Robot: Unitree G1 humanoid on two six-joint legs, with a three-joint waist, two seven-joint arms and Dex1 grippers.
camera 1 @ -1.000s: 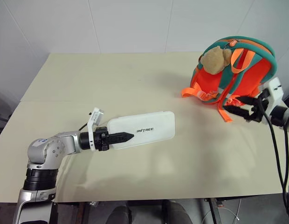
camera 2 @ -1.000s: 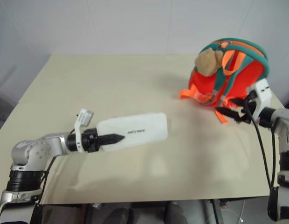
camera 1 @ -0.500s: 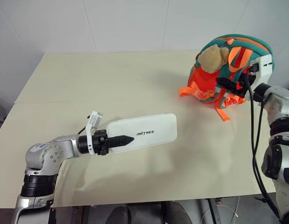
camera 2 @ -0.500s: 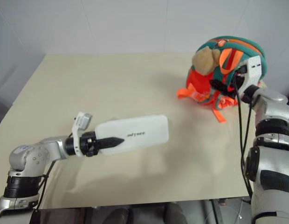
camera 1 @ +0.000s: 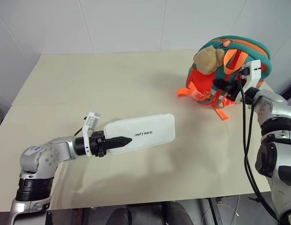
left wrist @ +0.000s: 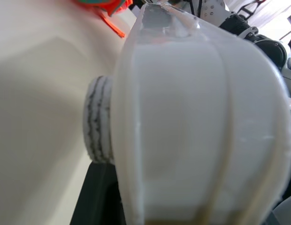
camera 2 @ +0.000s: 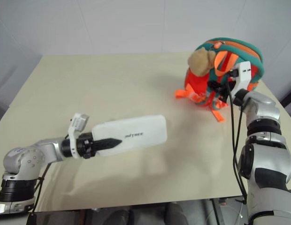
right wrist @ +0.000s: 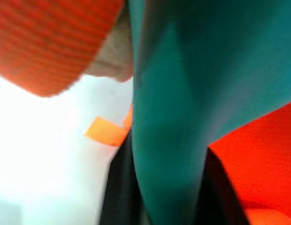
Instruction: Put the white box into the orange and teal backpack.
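- Firstly, the left gripper (camera 1: 118, 140) is clamped on one short end of the white box (camera 1: 143, 136), its black fingers pinching the lid and underside, so the box juts out level above the table (camera 1: 112, 84) like a paddle.
- Judging by its look, the box is a stiff, smooth plastic case, probably light; held by one end it could pivot or slip, so a hold nearer its middle would be steadier.
- Its left arm (camera 1: 51, 157) lies low and bent at the near left of the table, the wrist pointing to the right toward the bag.
- At the far right, the right gripper (camera 1: 221, 84) has its fingers closed narrowly on a teal padded strap (right wrist: 173, 117) of the orange and teal backpack (camera 1: 230, 70), just below the plush bear (camera 1: 207, 58).
- That backpack is soft and floppy, so its mouth likely needs holding open; the right arm (camera 1: 270, 108) reaches forward with the forearm raised.
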